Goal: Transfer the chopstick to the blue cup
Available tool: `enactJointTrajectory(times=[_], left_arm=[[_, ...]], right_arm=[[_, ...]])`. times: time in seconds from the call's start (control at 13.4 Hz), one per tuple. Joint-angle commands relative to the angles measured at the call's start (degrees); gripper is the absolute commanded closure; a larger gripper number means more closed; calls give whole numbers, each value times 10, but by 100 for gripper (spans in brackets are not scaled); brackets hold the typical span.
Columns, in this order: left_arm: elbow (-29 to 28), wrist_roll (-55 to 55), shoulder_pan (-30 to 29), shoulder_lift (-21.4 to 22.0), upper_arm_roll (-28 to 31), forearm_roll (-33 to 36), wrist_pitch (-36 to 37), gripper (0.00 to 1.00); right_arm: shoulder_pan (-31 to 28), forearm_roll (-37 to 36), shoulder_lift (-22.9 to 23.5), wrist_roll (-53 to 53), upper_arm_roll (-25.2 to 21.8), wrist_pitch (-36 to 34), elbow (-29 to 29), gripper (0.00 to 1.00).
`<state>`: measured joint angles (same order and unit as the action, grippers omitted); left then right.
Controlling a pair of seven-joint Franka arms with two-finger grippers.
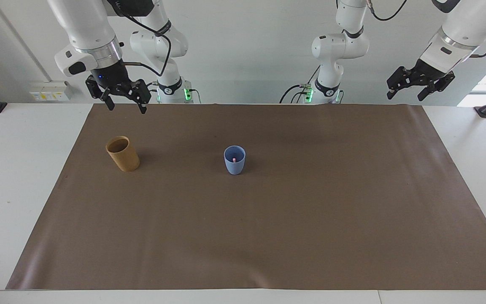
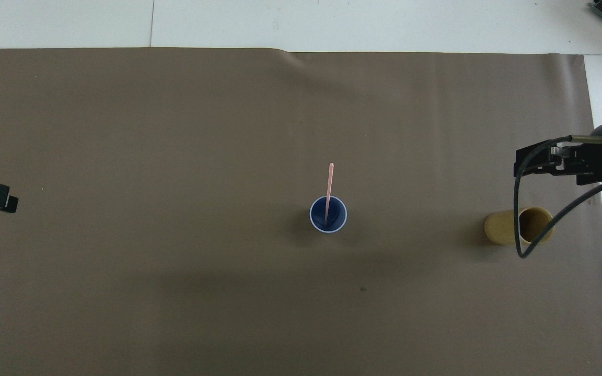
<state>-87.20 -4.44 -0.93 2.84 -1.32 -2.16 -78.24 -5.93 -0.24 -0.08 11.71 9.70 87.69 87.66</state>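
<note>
Inside blue cup (image 1: pixel 234 160), chopstick (image 1: pixel 234 159) foreshortened.

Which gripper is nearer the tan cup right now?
Right. The right gripper hangs open in the air by the tan cup, at the right arm's end of the mat. The left gripper waits open, raised at the left arm's end.

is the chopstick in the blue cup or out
In: the chopstick stands in the blue cup, its top above the rim.
</note>
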Motion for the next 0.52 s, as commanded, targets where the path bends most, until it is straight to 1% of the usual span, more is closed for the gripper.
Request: enactJointTrajectory(times=[0.0,0.45], left_arm=[[-5,-4,-4,8,-2,4,6,0],[-5,-4,-4,8,-2,4,6,0]], right_arm=[[-9,14,-2,-14,5,6,1,0],[-8,12,-6,-14,5,3,8,0]])
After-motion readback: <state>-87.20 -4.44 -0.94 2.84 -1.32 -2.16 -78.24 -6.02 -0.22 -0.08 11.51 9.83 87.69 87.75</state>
